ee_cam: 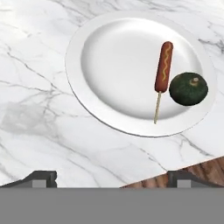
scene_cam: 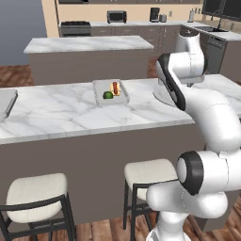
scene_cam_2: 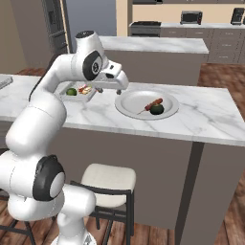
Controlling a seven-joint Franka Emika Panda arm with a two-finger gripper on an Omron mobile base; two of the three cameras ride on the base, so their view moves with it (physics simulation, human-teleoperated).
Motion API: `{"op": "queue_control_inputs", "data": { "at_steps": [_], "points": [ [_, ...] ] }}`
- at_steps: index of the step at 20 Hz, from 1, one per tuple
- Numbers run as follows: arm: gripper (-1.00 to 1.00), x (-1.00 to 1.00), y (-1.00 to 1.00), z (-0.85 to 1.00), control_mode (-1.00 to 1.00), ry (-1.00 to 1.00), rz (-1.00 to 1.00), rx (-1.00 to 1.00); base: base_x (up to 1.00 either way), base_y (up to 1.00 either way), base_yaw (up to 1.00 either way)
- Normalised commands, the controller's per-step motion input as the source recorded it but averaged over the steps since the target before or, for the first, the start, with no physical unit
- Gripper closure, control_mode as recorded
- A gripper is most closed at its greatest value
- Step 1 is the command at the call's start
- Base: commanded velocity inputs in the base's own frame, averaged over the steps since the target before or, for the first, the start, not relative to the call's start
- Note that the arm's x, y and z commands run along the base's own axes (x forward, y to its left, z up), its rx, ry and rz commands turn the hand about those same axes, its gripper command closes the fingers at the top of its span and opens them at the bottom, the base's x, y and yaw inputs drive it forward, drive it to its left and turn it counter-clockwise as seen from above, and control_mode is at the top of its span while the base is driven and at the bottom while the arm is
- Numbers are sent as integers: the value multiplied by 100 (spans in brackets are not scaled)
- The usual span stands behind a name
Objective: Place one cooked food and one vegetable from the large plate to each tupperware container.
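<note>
I hold the hand [ee_cam: 109, 177] above the worktop beside the large plate [ee_cam: 109, 61], jaws spread wide and empty, because a corn dog [ee_cam: 163, 68] and a dark green squash [ee_cam: 188, 89] lie on the plate for the second container. One tupperware container [scene_cam: 100, 97], further left on the counter [scene_cam: 56, 113], already has its pair.

On the worktop [scene_cam_2: 201, 119] we see the large plate [scene_cam_2: 129, 106], and on it a corn dog on a stick [scene_cam_2: 152, 104] lies just beside a squash [scene_cam_2: 157, 109]. Along the worktop, well apart from the plate, sits a tupperware container [scene_cam: 100, 95] holding a hot dog [scene_cam: 115, 88] and a second vegetable [scene_cam: 108, 95] side by side. The gripper [ee_cam: 111, 177] hangs above the worktop near the plate's rim. Two stools [scene_cam: 37, 193] stand before the worktop; behind it stands an island [scene_cam: 84, 59].
</note>
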Motion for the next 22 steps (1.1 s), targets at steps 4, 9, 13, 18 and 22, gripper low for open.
{"op": "queue_control_inputs", "data": {
  "at_steps": [4, 9, 13, 18, 22],
  "points": [
    [-100, 0, -95, 0, -100, 9, -10, -11, 0, 0, 0],
    [-100, 0, -93, -2, -100, 17, 2, 1, 0, 0, 0],
    [-100, 0, -35, 0, -100, 1, 13, 13, 0, 0, 0],
    [-100, 10, -6, -3, -100, 7, 18, 14, 0, 0, 0],
    [-100, 24, -15, -19, -100, 18, 16, 4, 0, 0, 0]
  ]
}}
